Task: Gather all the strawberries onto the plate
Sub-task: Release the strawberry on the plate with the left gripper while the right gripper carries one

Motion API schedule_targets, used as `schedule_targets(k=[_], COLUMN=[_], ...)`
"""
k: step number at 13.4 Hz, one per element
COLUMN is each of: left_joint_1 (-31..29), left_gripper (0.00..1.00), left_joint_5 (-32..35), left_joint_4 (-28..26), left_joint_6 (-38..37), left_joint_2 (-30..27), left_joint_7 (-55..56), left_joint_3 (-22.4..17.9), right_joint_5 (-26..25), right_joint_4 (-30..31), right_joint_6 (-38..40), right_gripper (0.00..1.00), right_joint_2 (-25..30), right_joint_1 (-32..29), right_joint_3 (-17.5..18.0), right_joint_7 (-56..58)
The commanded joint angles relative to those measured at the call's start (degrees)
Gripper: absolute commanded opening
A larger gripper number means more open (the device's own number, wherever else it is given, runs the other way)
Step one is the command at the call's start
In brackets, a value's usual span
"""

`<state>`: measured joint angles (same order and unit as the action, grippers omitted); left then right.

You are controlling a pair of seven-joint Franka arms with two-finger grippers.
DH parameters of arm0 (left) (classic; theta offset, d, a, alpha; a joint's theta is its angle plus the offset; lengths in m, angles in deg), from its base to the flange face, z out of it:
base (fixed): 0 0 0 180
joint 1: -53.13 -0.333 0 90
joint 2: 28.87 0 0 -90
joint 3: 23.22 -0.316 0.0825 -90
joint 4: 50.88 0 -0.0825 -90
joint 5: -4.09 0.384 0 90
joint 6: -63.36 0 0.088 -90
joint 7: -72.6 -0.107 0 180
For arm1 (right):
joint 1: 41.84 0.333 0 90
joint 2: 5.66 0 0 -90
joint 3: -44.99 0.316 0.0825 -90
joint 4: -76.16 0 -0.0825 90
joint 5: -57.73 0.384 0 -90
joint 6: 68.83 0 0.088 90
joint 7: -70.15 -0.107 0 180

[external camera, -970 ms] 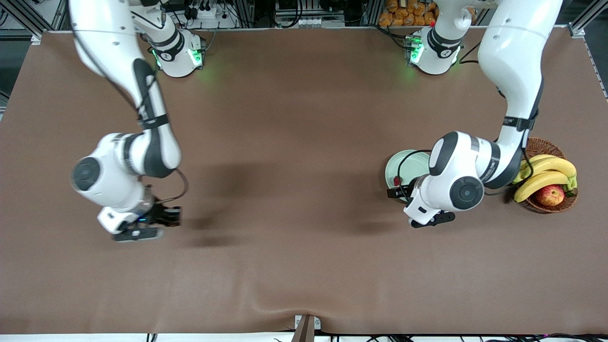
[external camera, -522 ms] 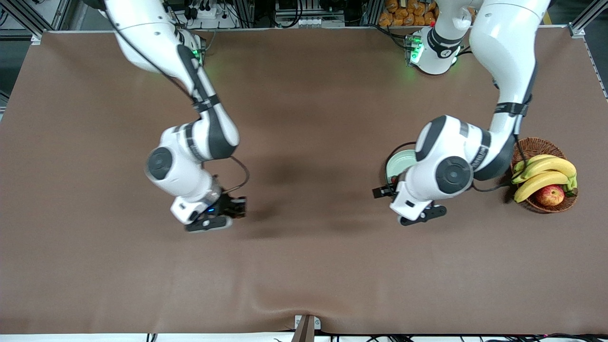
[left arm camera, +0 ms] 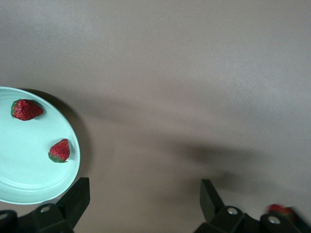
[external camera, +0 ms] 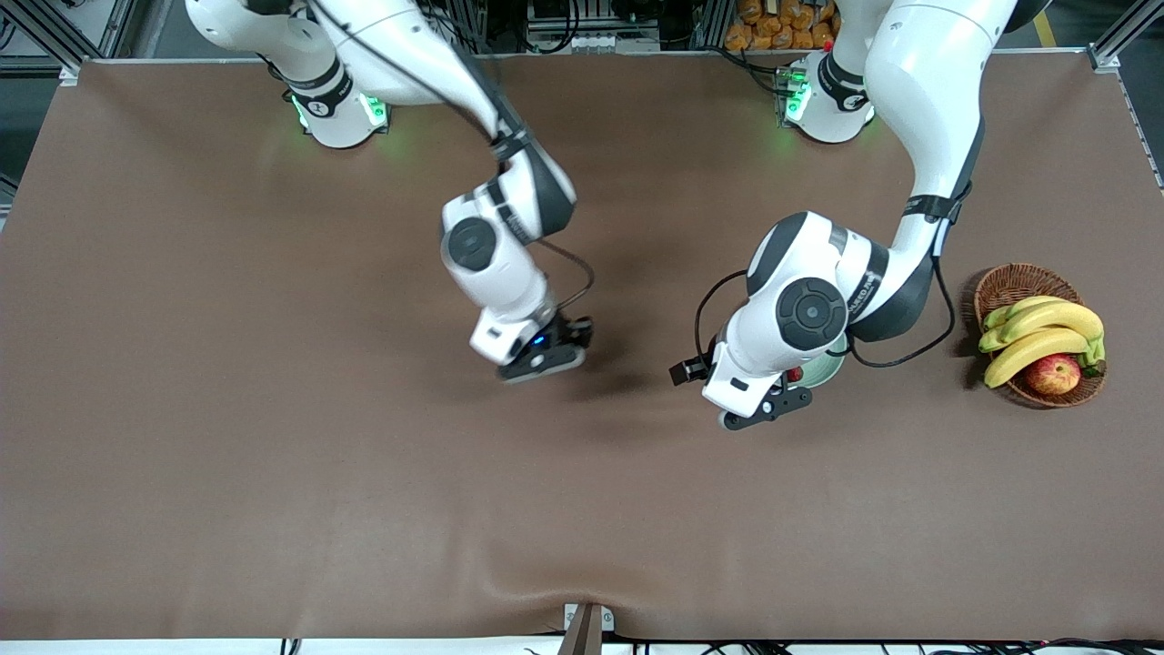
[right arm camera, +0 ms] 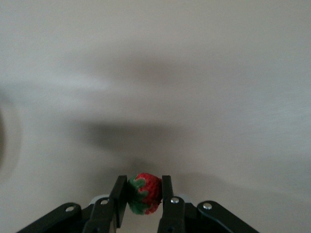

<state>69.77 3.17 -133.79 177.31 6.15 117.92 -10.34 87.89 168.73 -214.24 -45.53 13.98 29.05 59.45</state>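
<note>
So the right hand point(right arm camera: 145, 196) is up over the bare brown tabletop point(external camera: 273, 455) around the middle, and its fingers point(right arm camera: 119, 196) are pinching a strawberry point(right arm camera: 145, 194) between them, red body with the green cap showing in the right wrist view. The left hand point(left arm camera: 141, 204) is up too, over the tabletop just beside the plate point(left arm camera: 29, 179), with its fingers point(left arm camera: 75, 199) spread wide and nothing in between. The mint-green plate sits toward the left arm's end of the tabletop and already has two strawberries on it, one point(left arm camera: 26, 109) close to the rim and another point(left arm camera: 60, 151) more toward the middle. From the front camera the left arm covers most of the plate point(external camera: 826, 368), only a sliver of rim shows next to a bit of red. Closer to that same end there's a brown wicker basket point(external camera: 1009, 284) with bananas point(external camera: 1046, 332) and a red-yellow apple point(external camera: 1053, 373) in it, well apart from both hands.
</note>
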Motion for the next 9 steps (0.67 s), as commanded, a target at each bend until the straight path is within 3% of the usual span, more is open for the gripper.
schedule_targets(k=[1, 4, 5, 6, 7, 9], left_joint_1=[-0.63, -0.99, -0.82, -0.29, -0.03, 0.06], left_gripper=[1.0, 1.0, 1.0, 1.0, 1.0, 1.0], left_joint_5=[1.27, 1.27, 1.09, 1.18, 1.35, 1.36], left_joint_4=[0.73, 0.29, 0.29, 0.55, 0.55, 0.46], left_joint_6=[-0.13, -0.49, -0.49, -0.31, 0.04, 0.04], left_joint_2=[0.75, 1.36, 1.89, 3.02, 3.56, 4.44], left_joint_7=[1.01, 1.18, 2.49, 6.68, 9.85, 11.72], left_joint_3=[-0.67, -0.85, -0.85, -0.85, -0.85, -0.85], right_joint_5=[0.34, 0.26, 0.17, 0.17, -0.01, -0.71], right_joint_4=[-2.83, -5.29, -5.74, -5.83, -5.92, -6.36], right_joint_6=[-1.98, -2.94, -3.56, -4.08, -4.26, -4.18], right_gripper=[0.17, 0.64, 0.84, 0.94, 1.0, 1.0], right_joint_2=[-3.19, -5.56, -5.83, -6.09, -6.01, -5.57], right_joint_1=[3.15, 4.56, 4.56, 4.39, 3.95, 3.25], right_joint_3=[-0.85, -0.94, -0.94, -0.94, -1.03, -2.07], right_joint_7=[-1.17, -1.17, -1.17, -0.99, -0.9, -0.55])
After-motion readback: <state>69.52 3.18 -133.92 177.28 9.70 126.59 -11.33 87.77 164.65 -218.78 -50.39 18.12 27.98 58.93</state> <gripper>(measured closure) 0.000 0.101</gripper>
